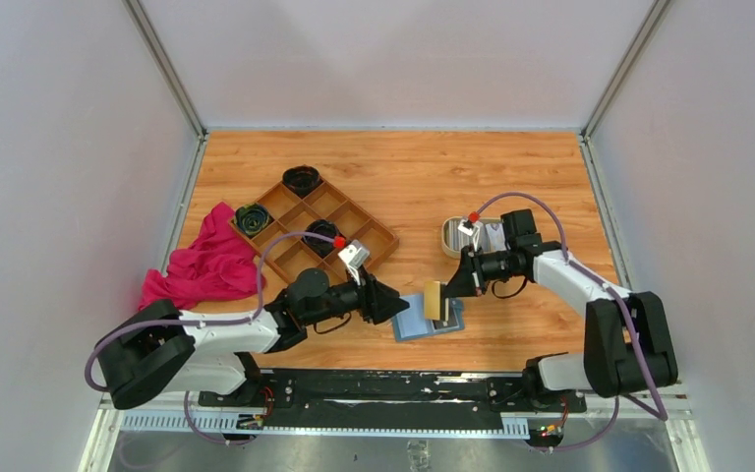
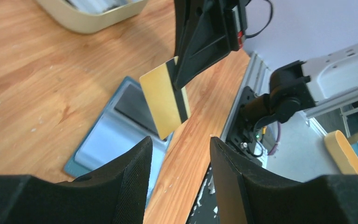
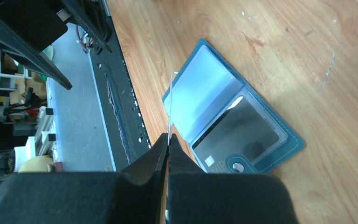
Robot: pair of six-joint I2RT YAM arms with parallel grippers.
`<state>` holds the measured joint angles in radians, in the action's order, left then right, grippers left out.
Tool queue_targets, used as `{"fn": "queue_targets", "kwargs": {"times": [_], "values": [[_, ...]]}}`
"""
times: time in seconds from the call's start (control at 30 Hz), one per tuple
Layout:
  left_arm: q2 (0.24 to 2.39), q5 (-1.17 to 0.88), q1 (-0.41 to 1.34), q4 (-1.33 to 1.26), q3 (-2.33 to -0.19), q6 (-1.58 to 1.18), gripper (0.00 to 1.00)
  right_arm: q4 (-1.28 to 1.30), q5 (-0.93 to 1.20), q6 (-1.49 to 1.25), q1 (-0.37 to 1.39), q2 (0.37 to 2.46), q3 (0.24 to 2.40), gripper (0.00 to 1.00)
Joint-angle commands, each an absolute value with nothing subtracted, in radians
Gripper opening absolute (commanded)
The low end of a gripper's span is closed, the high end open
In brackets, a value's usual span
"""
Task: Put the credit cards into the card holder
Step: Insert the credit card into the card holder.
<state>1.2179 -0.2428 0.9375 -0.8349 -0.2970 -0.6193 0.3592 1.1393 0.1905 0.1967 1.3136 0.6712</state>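
The teal card holder (image 1: pixel 414 325) lies open on the table in front of the arms. It also shows in the left wrist view (image 2: pixel 107 140) and the right wrist view (image 3: pixel 214 100). A dark card (image 3: pixel 242 135) sits in its right clear pocket. My right gripper (image 1: pixel 449 288) is shut on a gold card with a black stripe (image 1: pixel 435 300), held on edge just above the holder; the card faces the left wrist view (image 2: pixel 165 100) and is edge-on in the right wrist view (image 3: pixel 170 102). My left gripper (image 1: pixel 401 306) is open and empty beside the holder's left edge.
A cream oval tray (image 1: pixel 450 239) with more cards stands behind the right gripper. A brown wooden compartment tray (image 1: pixel 354 218) with dark round items is at back left, a pink cloth (image 1: pixel 206 261) left of it. The black base rail (image 1: pixel 393 383) runs close in front of the holder.
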Motion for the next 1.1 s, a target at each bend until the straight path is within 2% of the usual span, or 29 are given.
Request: {"fn": "queue_targets", "kwargs": {"times": [0.0, 0.23, 0.4, 0.6, 0.73, 0.83, 1.07], "values": [[1.256, -0.169, 0.933, -0.724, -0.31, -0.676, 0.51, 0.326, 1.107, 0.121, 0.178, 1.377, 0.652, 0.0], [1.401, -0.141, 0.958, -0.725, -0.355, -0.733, 0.42, 0.305, 1.035, 0.075, 0.178, 1.449, 0.652, 0.0], [1.432, -0.108, 0.969, -0.723, -0.366, -0.728, 0.32, 0.298, 1.016, 0.055, 0.178, 1.477, 0.647, 0.0], [1.496, -0.107, 0.983, -0.723, -0.395, -0.746, 0.28, 0.279, 0.993, 0.033, 0.179, 1.49, 0.64, 0.0], [1.552, -0.092, 0.989, -0.719, -0.403, -0.796, 0.21, 0.271, 1.001, 0.027, 0.179, 1.502, 0.64, 0.0], [1.561, -0.066, 0.997, -0.69, -0.405, -0.815, 0.15, 0.262, 1.0, 0.019, 0.179, 1.509, 0.636, 0.0], [1.545, 0.033, 1.02, -0.556, -0.418, -0.843, 0.1, 0.266, 0.98, 0.013, 0.182, 1.536, 0.638, 0.0]]}}
